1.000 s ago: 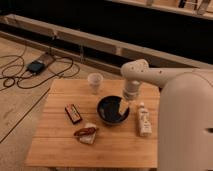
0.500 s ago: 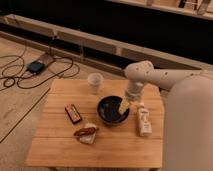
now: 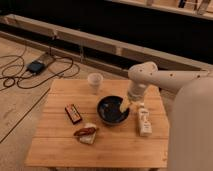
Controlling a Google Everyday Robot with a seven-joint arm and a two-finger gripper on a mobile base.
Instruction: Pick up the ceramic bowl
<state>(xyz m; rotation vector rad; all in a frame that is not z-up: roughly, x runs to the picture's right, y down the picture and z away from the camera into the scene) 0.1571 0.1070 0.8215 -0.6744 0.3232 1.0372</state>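
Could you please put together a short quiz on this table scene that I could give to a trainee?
1. True or false: the pale cup stands inside the ceramic bowl.
2. Where is the hand? A) at the bowl's rim, on the picture's right side; B) directly above the cup; C) down at the floor cables.
3. Fill in: seen from the camera, the white package stands on the picture's ____ side of the bowl.

Key
1. False: the cup stands apart from the bowl, farther back on the table.
2. A.
3. right.
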